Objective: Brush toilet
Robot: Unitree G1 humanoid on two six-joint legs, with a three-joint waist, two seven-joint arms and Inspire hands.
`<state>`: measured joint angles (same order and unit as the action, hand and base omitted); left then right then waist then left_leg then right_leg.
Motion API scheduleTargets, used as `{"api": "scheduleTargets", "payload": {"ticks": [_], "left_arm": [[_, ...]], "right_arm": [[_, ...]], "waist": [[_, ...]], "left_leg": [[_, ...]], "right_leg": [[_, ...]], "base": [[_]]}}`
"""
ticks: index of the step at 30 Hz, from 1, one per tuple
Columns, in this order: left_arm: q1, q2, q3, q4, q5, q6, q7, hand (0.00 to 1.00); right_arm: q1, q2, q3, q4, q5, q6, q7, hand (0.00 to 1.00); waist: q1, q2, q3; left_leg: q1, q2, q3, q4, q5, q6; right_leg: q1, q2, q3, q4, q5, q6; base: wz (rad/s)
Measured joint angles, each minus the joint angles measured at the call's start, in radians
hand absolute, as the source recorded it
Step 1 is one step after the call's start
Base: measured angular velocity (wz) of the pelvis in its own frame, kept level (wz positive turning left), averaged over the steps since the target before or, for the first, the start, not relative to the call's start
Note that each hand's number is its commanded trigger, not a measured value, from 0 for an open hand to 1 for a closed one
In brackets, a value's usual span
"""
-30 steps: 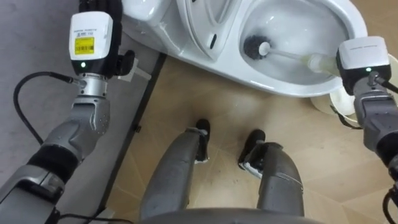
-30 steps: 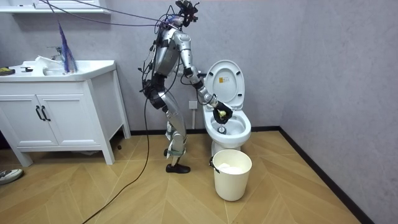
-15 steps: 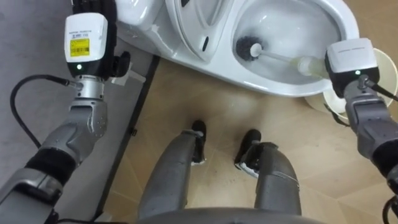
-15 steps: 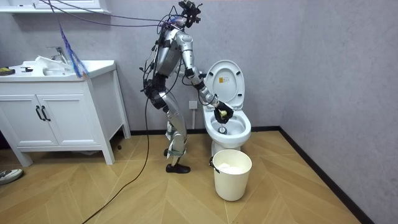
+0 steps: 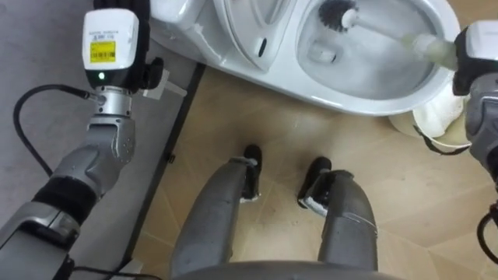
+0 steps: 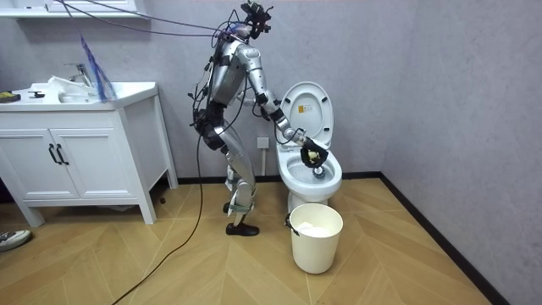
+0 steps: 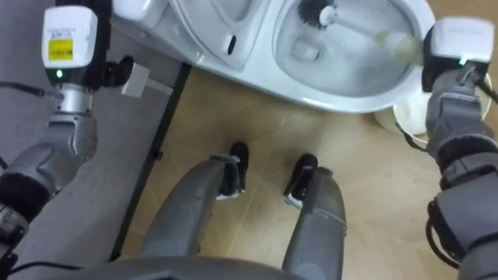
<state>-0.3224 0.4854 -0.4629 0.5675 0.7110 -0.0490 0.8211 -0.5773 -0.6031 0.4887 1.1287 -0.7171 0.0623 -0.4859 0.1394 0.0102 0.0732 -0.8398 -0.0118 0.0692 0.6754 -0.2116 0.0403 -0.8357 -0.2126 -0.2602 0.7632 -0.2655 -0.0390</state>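
The robot stands on the wood-patterned floor point(image 5: 280, 148) with its feet close to the white ceramic toilet point(image 5: 350, 97). In the room view the toilet's lid point(image 6: 306, 108) is raised against the grey wall.

The right robot hand point(image 7: 450, 48) is over the bowl's rim on the robot's right. Its fingers seem curled round the end of the pale-handled toilet brush point(image 5: 420, 45), though the white wrist housing covers most of them. The handle slants across the bowl. The dark bristle head point(image 5: 338, 14) is inside the bowl, at the side farther from the robot's feet.

The left robot hand point(image 5: 144, 74) is raised beside the toilet's tank, in front of the grey wall. I cannot tell whether it is open or closed.

A cream plastic bucket point(image 6: 316, 237) stands on the floor just in front of the toilet. A white cupboard surface with a basin point(image 6: 76, 93) stands well apart at the room view's left.
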Motion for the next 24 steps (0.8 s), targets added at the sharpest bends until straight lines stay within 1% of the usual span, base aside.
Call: {"api": "scheduleTargets", "payload": {"ticks": [3,4,6,7,8,9,10,11,12,13,14,17,20,24], "left_arm": [[-0.001,0.0,0.003,0.0,0.007,-0.001,-0.009,0.0],[0.006,-0.001,0.003,0.001,0.012,0.0,-0.014,0.0],[0.009,-0.004,0.003,-0.001,0.024,-0.001,-0.024,0.0],[0.012,-0.004,0.004,-0.003,0.026,0.0,-0.027,0.0],[0.024,-0.003,0.006,-0.014,0.026,0.0,-0.027,0.0],[0.032,-0.003,0.012,-0.023,0.027,0.0,-0.027,0.0],[0.054,-0.002,0.018,-0.041,0.026,-0.002,-0.027,0.0],[0.067,-0.006,0.017,-0.044,0.023,-0.002,-0.024,0.0],[0.072,-0.009,0.017,-0.044,0.02,-0.002,-0.023,0.0],[0.086,-0.011,0.016,-0.044,0.015,-0.003,-0.024,0.0],[0.101,-0.01,0.016,-0.043,0.01,-0.005,-0.024,0.0],[0.122,-0.011,0.015,-0.047,0.007,-0.006,-0.025,0.0],[0.165,-0.019,0.018,-0.052,0.006,-0.005,-0.007,0.0],[0.176,-0.02,0.018,-0.059,-0.01,-0.01,-0.004,0.0]], "right_arm": [[0.024,0.006,0.001,-0.034,-0.057,0.006,-0.018,1.0],[0.051,0.015,0.001,-0.067,-0.086,0.012,-0.018,1.0],[0.111,0.023,0.009,-0.128,-0.143,0.028,-0.014,1.0],[0.154,0.033,0.01,-0.172,-0.186,0.043,-0.008,1.0],[0.195,0.047,0.018,-0.217,-0.202,0.068,0.012,1.0],[0.216,0.051,0.018,-0.243,-0.213,0.08,0.024,1.0],[0.258,0.058,0.018,-0.302,-0.226,0.106,0.045,1.0],[0.294,0.059,0.017,-0.352,-0.226,0.129,0.062,1.0],[0.312,0.059,0.017,-0.385,-0.226,0.142,0.072,1.0],[0.345,0.058,0.015,-0.438,-0.227,0.163,0.095,1.0],[0.376,0.059,0.013,-0.492,-0.237,0.182,0.12,1.0],[0.439,0.057,-0.001,-0.605,-0.24,0.211,0.171,1.0],[0.501,0.05,-0.003,-0.717,-0.249,0.244,0.233,1.0],[0.519,0.049,-0.01,-0.773,-0.27,0.258,0.294,1.0]], "waist": [[-0.001,-0.003,-0.0003],[-0.001,-0.003,-0.0005],[0.003,0.003,-0.0021],[0.004,0.006,-0.0026],[0.004,0.011,-0.0056],[0.004,0.013,-0.0065],[0.001,0.019,-0.0099],[-0.003,0.028,-0.0159],[-0.003,0.035,-0.0194],[-0.003,0.044,-0.024],[-0.006,0.05,-0.0276],[-0.011,0.055,-0.0291],[-0.023,0.06,-0.0321],[-0.031,0.062,-0.0335]], "left_leg": [[0.005,0.0,0.0,-0.001,0.0,0.0],[0.015,0.0,-0.001,-0.003,0.0,0.0],[0.025,0.006,-0.008,-0.01,-0.001,0.0],[0.029,0.007,-0.016,-0.016,0.0,-0.001],[0.03,0.01,-0.023,-0.017,-0.001,-0.003],[0.03,0.015,-0.024,-0.016,-0.003,-0.004],[0.03,0.015,-0.025,-0.02,-0.003,-0.005],[0.03,0.018,-0.026,-0.023,-0.003,-0.005],[0.032,0.023,-0.026,-0.026,-0.003,-0.005],[0.043,0.031,-0.025,-0.034,-0.003,-0.005],[0.057,0.032,-0.024,-0.041,-0.004,-0.007],[0.079,0.037,-0.026,-0.055,-0.008,-0.013],[0.099,0.047,-0.024,-0.061,-0.014,-0.024],[0.107,0.056,-0.024,-0.06,-0.017,-0.03]], "right_leg": [[0.007,0.006,0.0,-0.002,0.002,0.0],[0.018,0.007,-0.002,-0.008,0.002,0.0],[0.039,0.011,-0.02,-0.027,0.005,-0.001],[0.051,0.019,-0.028,-0.044,0.009,-0.001],[0.061,0.027,-0.038,-0.06,0.014,-0.003],[0.065,0.03,-0.042,-0.066,0.016,-0.004],[0.068,0.033,-0.044,-0.076,0.019,-0.004],[0.071,0.037,-0.044,-0.085,0.022,-0.002],[0.075,0.041,-0.044,-0.092,0.025,-0.001],[0.088,0.048,-0.046,-0.108,0.03,-0.001],[0.104,0.056,-0.046,-0.122,0.034,-0.001],[0.13,0.071,-0.046,-0.145,0.036,-0.004],[0.145,0.084,-0.04,-0.157,0.035,-0.008],[0.154,0.093,-0.04,-0.156,0.033,-0.014]], "base": [[0.0],[0.0],[0.02],[0.03],[0.0],[-0.05],[-0.06],[-0.05],[-0.07],[-0.11],[-0.12],[-0.06],[-0.09],[-0.03]]}}
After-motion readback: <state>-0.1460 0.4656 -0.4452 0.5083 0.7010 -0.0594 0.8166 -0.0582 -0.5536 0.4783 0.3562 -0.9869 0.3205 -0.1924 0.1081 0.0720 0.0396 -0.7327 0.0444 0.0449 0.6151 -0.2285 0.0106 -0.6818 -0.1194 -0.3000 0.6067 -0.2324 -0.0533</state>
